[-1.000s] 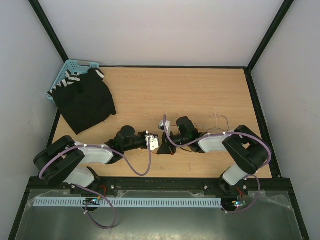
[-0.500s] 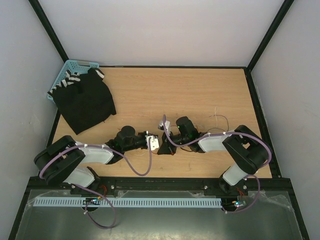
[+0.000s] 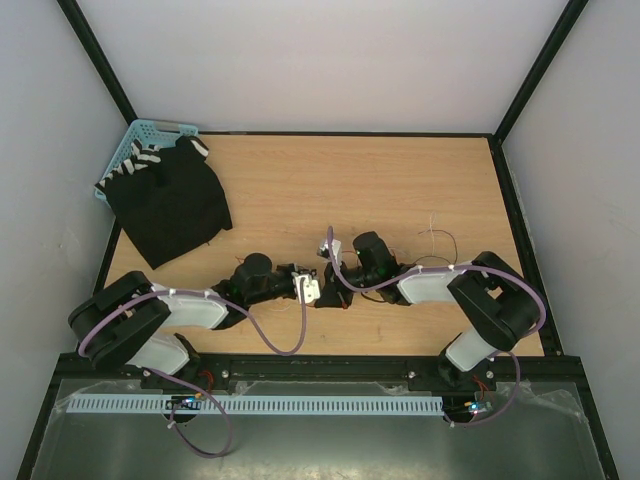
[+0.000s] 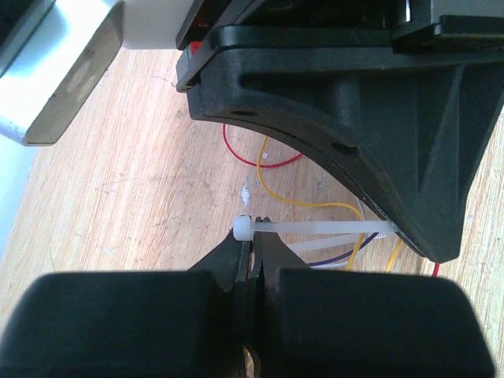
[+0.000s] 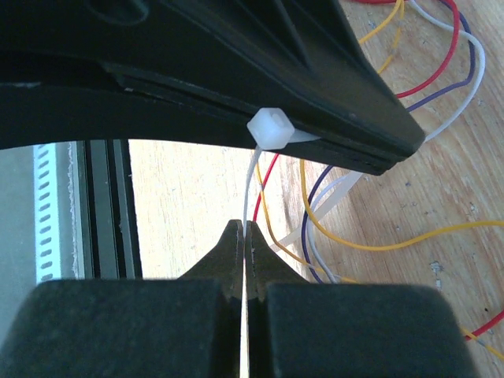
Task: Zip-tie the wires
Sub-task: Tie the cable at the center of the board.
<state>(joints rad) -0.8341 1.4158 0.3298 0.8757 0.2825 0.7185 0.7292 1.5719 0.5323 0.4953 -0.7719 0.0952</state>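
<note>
Pale walls and black frame posts are seen closing round a wooden table (image 3: pixel 400 180). At its far left corner a blue basket (image 3: pixel 140 130) is noted, draped with a black cloth (image 3: pixel 170 205); its contents cannot be told. Bare board is seen across the far and right parts. Near the middle of the table the left gripper (image 4: pixel 252 240) is pressed together at the head of the zip tie (image 4: pixel 315 228). The right gripper (image 5: pixel 244 232) is pinched on its tail. The wires (image 4: pixel 260 164) are lying just beneath.

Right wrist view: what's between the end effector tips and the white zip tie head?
The thin pale plastic zip tie strap, seen in the right wrist view.
</note>
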